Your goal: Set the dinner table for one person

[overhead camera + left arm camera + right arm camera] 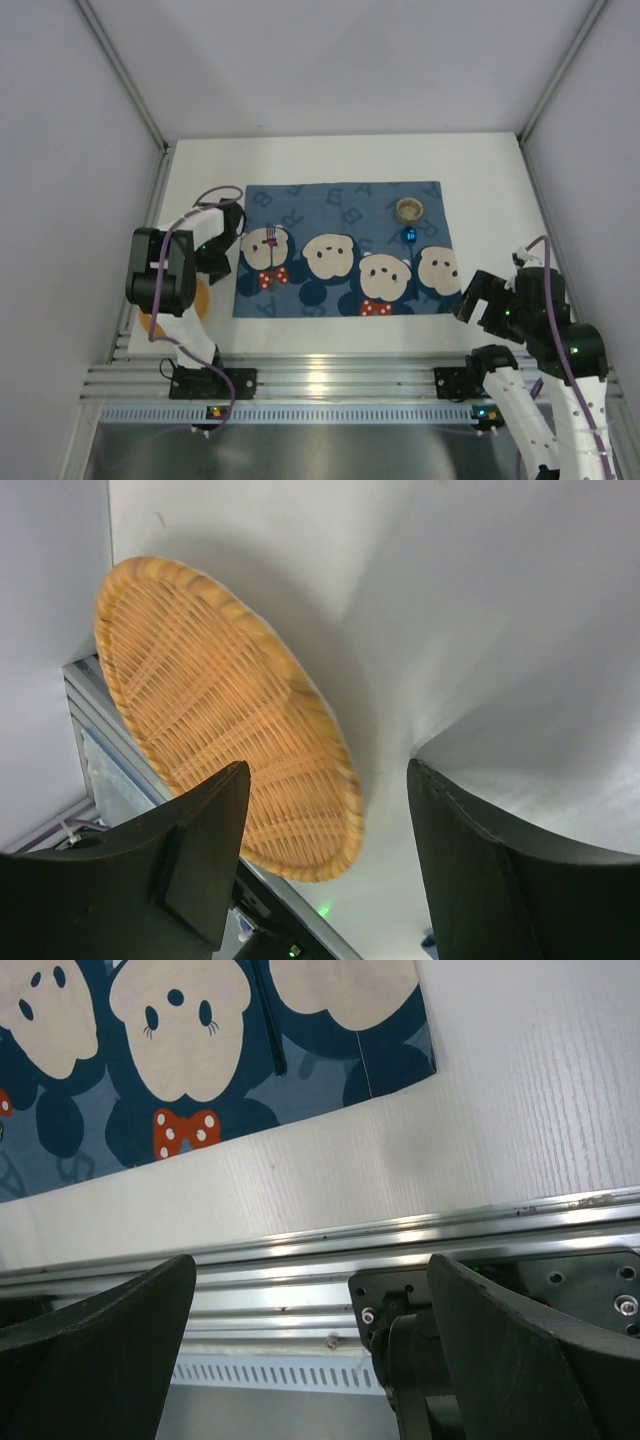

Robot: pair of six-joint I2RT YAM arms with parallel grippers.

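Note:
The white dinner table [330, 160] carries a dark-blue mouse placemat [340, 200]. On the mat lie a small purple fork [272, 240] at the left, a small beige cup [409, 209] at the back right and a blue-headed utensil [408, 236] just in front of the cup. A round woven orange plate [220, 710] lies on the table at the near left, mostly hidden under my left arm in the top view [203, 298]. My left gripper [328, 780] is open and empty, hovering beside the plate's edge. My right gripper [312, 1270] is open and empty, near the mat's near right corner [400, 1050].
A ribbed silver rail [330, 378] runs along the table's near edge and also shows in the right wrist view [250, 1260]. Grey walls close in the left, right and back. Bare white tabletop [520, 1110] lies to the right of the mat.

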